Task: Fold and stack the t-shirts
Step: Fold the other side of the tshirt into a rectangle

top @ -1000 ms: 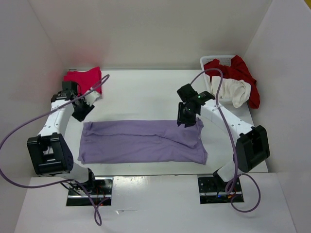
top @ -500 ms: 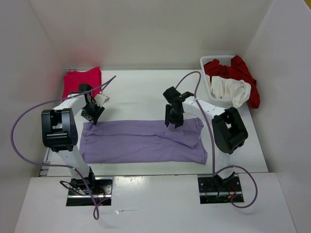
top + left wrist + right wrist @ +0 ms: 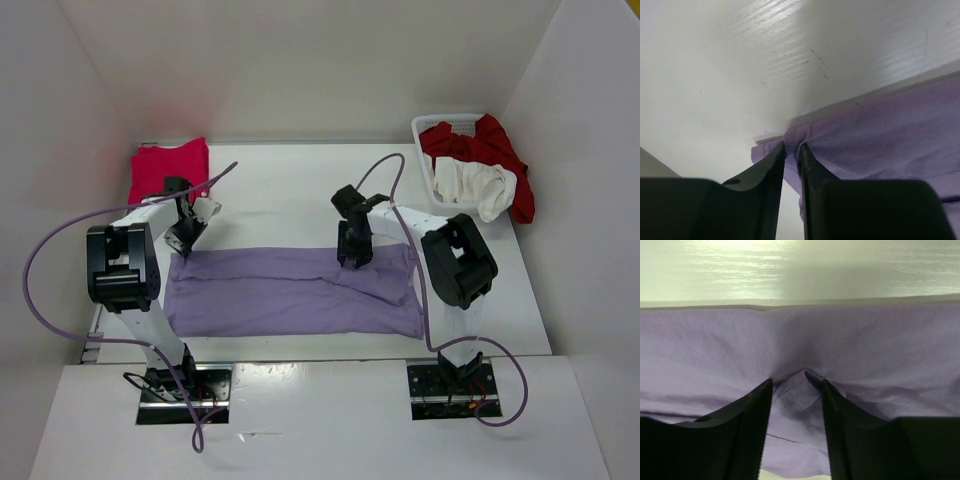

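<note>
The soft purple t-shirt lay flat on the smooth white worktop, folded into a long strip. The left gripper pinched its far left corner. The right gripper stood spread just in from the far edge, with a small bump of cloth between its fingers. The dark red t-shirt and the cream t-shirt hung crumpled over the white basket, hiding much of it.

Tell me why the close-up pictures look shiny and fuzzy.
Left wrist: glare streaks the white table; the dark fingers, close to the lens, blur. Right wrist: bright band above the lavender shirt, fingers in silhouette. Top external: even light, sharp.
</note>
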Available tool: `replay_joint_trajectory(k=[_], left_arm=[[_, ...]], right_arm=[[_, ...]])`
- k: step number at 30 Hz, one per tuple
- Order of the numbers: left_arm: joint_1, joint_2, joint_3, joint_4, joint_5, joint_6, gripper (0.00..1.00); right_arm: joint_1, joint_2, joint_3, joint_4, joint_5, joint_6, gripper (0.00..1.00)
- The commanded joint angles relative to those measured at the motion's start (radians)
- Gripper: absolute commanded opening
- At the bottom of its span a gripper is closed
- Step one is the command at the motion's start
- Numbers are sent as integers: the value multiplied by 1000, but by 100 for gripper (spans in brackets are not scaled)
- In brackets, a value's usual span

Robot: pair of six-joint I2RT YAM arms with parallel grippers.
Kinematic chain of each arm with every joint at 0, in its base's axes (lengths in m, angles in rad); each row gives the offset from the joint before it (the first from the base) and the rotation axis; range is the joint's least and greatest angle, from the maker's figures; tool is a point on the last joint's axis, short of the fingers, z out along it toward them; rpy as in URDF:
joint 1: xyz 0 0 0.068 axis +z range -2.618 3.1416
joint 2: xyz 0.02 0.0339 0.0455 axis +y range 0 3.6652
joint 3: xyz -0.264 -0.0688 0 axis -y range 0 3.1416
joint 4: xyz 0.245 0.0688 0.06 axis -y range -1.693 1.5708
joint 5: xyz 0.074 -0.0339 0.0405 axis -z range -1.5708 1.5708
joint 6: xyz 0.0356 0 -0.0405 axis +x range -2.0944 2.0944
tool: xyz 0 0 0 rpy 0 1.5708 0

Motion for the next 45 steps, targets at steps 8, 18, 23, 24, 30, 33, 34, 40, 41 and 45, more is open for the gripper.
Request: replay_joint_trajectory(k=[8,18,23,24,30,33,34,40,41,45], left_arm=[[4,-67,-5,-1,-49,-50,24],[126,-31,81,-109,136,-101,10],[268,42,127,-173,347,-124,10],[283,51,127,-186,364,-124,10],[338,83,117,-228,509,-111,17],[338,94,95,-238,536,-111,17],[338,103,95,-238,536,-102,17],[338,103,86,-238,545,-93,14],[338,103,77,-238,545,-93,14],[338,103,68,-238,545,-84,14]], right_arm=[[9,-11,-99,70,6,23,42],[9,8,-151,70,24,42,13],[9,8,-190,70,33,61,7],[9,8,-190,80,33,61,7],[9,-38,-208,98,1,27,15],[9,-118,-143,86,6,0,39],[9,-138,-124,58,21,-14,49],[-184,-218,-53,-37,131,-43,62],[-219,-218,-62,-48,142,-43,65],[-330,-181,-89,-46,204,-80,75]])
